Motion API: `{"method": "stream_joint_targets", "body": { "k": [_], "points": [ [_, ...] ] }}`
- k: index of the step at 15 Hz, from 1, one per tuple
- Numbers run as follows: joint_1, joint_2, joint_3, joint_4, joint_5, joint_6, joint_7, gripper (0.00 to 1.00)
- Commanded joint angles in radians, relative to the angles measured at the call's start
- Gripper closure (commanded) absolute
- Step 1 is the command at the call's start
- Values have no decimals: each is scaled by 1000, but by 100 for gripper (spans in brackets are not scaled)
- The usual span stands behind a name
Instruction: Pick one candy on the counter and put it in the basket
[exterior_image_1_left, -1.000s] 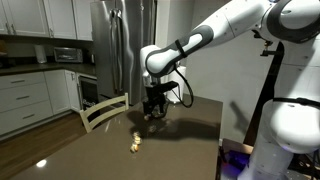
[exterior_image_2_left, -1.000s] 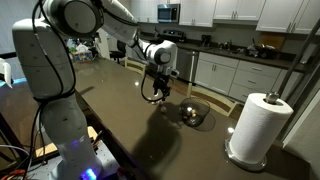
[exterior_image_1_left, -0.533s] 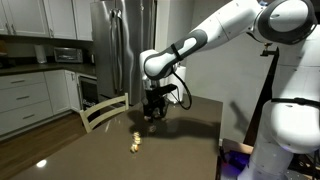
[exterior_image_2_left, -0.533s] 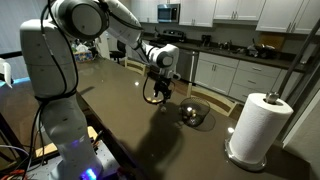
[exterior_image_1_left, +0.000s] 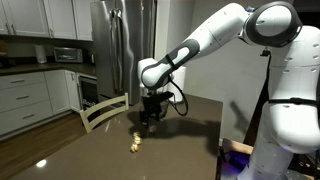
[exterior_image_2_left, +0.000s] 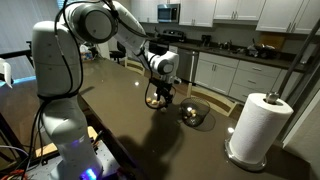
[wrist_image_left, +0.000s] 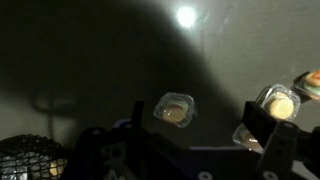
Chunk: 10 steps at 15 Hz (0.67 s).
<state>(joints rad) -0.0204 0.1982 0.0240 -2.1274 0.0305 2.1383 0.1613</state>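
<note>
Several candies in clear cups with yellowish filling lie on the dark brown counter (wrist_image_left: 100, 50). In the wrist view one candy (wrist_image_left: 175, 109) lies between my fingers. Another candy (wrist_image_left: 277, 102) is by the right finger, and one more (wrist_image_left: 308, 84) is at the right edge. My gripper (wrist_image_left: 185, 140) is open and empty, low over the counter. It shows in both exterior views (exterior_image_1_left: 150, 113) (exterior_image_2_left: 162, 97). The small round dark basket (exterior_image_2_left: 194, 114) sits on the counter beside the gripper. Its rim also shows at the lower left of the wrist view (wrist_image_left: 30, 160). A yellowish candy (exterior_image_1_left: 134, 143) lies nearer the counter's front.
A paper towel roll (exterior_image_2_left: 258, 125) stands on the counter beyond the basket. A wooden chair back (exterior_image_1_left: 103, 110) rises at the counter's far edge. White cabinets (exterior_image_1_left: 30, 100) and a steel fridge (exterior_image_1_left: 115, 45) stand behind.
The gripper has moved down towards the counter and a little sideways, staying open. The candies and the basket have not moved.
</note>
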Motion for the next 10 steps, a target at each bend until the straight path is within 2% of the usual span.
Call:
{"method": "stream_joint_targets", "body": {
  "k": [1, 7, 8, 10],
  "points": [
    [5, 54, -17, 4, -3, 65, -37, 0],
    [7, 122, -41, 13, -48, 127, -49, 0],
    [8, 127, -44, 12, -58, 137, -49, 25],
    [11, 132, -47, 12, -74, 150, -42, 33]
  ]
}}
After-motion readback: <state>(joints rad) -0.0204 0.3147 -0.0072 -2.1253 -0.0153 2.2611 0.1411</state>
